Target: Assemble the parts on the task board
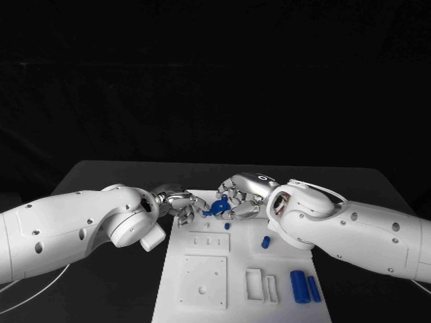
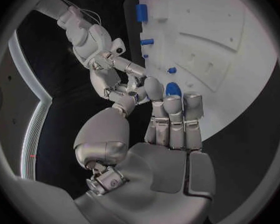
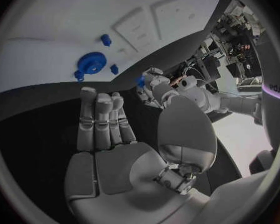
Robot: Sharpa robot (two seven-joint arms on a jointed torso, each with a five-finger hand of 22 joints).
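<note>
While both arms reached in over the far end of the white task board (image 1: 237,282), the left hand (image 1: 182,204) and the right hand (image 1: 240,197) were close but apart above it, with a small blue part (image 1: 215,209) at the left hand's fingertips. The left hand held that part. Nearer, a blue peg (image 1: 265,242) stood mid-board, and two blue cylinders (image 1: 305,286) lay side by side at the right edge.
</note>
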